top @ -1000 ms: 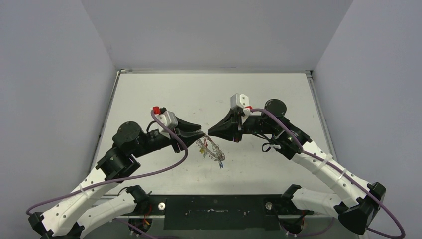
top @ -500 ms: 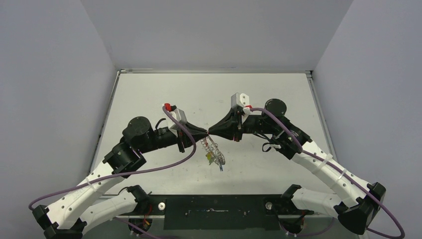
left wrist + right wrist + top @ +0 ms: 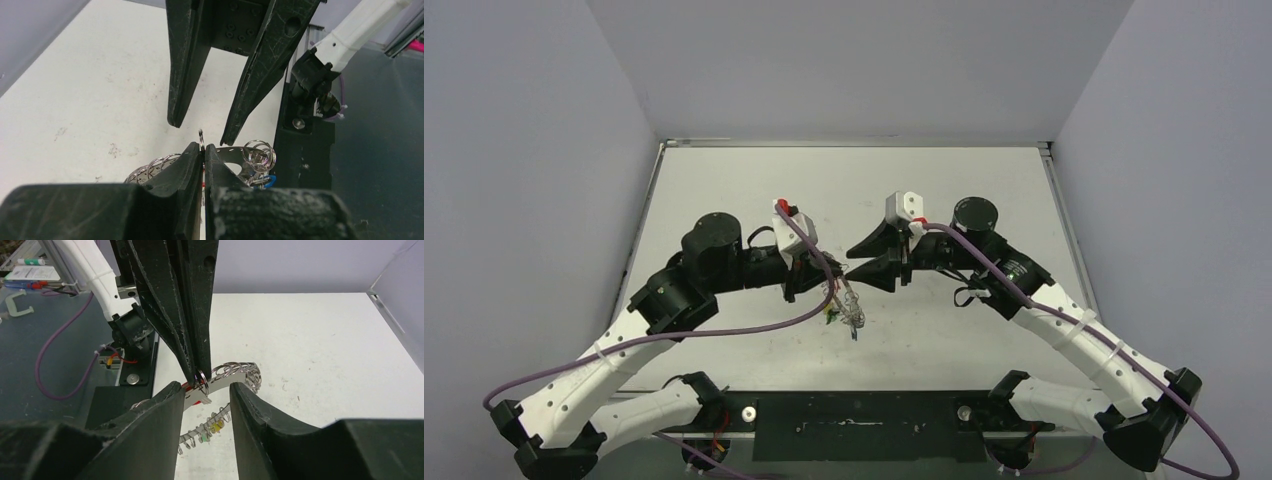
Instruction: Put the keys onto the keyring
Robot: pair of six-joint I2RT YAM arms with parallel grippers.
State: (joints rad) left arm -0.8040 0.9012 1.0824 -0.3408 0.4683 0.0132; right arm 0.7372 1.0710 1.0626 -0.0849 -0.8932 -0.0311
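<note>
The keyring, a flat grey band edged with wire loops, hangs tilted above the table from my left gripper. That gripper is shut on one small wire loop at its edge. The keyring also shows in the left wrist view and the right wrist view. A silver key with a red tag hangs just below the held loop. A blue tag shows low on the ring. My right gripper is open, its fingers either side of the loop and touching nothing.
Yellow and green tags hang from loops on the ring's lower arc. The white table lies below, walled on three sides. The black base plate runs along the near edge. Purple cables trail from both wrists.
My left gripper moved right, met the right gripper's tip and shut on the loop. My right gripper, shut before, has opened and the ring now hangs from the left alone.
</note>
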